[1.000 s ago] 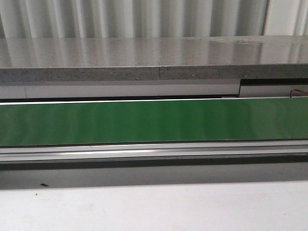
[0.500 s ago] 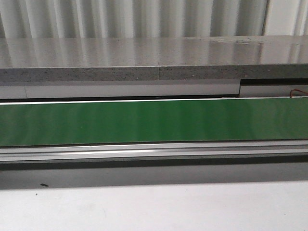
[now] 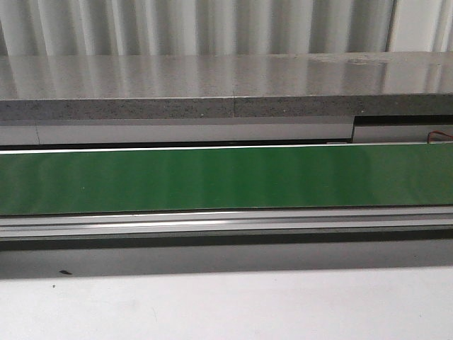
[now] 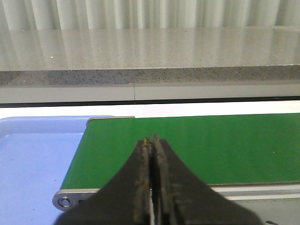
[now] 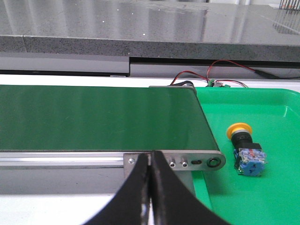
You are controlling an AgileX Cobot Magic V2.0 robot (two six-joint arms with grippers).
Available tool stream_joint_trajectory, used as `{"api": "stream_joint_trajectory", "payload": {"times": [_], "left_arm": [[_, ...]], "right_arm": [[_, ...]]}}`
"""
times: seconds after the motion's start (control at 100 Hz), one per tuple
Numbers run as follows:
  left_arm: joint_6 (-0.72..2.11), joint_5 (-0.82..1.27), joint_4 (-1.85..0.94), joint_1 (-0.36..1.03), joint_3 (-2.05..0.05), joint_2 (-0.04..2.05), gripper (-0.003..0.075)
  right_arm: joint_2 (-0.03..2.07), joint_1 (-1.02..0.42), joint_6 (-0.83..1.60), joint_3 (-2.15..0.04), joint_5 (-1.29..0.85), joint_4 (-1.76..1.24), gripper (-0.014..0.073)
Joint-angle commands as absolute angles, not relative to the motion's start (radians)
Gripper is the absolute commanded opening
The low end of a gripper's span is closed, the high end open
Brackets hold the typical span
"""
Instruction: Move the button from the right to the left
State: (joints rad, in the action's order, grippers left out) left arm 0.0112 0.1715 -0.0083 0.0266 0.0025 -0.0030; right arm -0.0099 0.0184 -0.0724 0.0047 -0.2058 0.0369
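The button, a yellow-orange round cap on a blue block body, lies on its side in the green tray, just past the right end of the green conveyor belt. My right gripper is shut and empty, in front of the belt's near rail and to the left of the button. My left gripper is shut and empty over the near edge of the belt at its left end. The front view shows only the belt; neither gripper nor the button appears there.
A blue tray lies at the belt's left end. A grey stone ledge runs behind the belt. Red and black wires sit behind the green tray. A white table surface lies in front of the belt.
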Motion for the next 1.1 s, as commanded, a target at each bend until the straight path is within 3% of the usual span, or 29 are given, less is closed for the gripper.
{"api": "stream_joint_trajectory", "payload": {"times": [0.0,0.33,0.64,1.0,1.09], "left_arm": [[0.0,0.087,-0.011,0.028,0.042,-0.036,-0.0021],[0.0,0.087,-0.011,0.028,0.042,-0.036,-0.002],[0.0,0.087,-0.011,0.028,0.042,-0.036,-0.002],[0.0,0.087,-0.011,0.028,0.042,-0.036,-0.0021],[0.0,0.087,-0.011,0.028,0.042,-0.036,-0.0021]], "right_arm": [[0.006,0.026,-0.072,-0.075,-0.15,0.048,-0.0068],[0.271,0.026,-0.072,-0.367,-0.365,0.048,-0.0068],[0.593,0.026,-0.072,-0.653,-0.756,0.039,-0.0068],[0.867,0.026,-0.072,-0.778,-0.924,0.036,-0.0064],[0.929,0.026,-0.072,-0.803,-0.946,0.035,-0.0012]]}}
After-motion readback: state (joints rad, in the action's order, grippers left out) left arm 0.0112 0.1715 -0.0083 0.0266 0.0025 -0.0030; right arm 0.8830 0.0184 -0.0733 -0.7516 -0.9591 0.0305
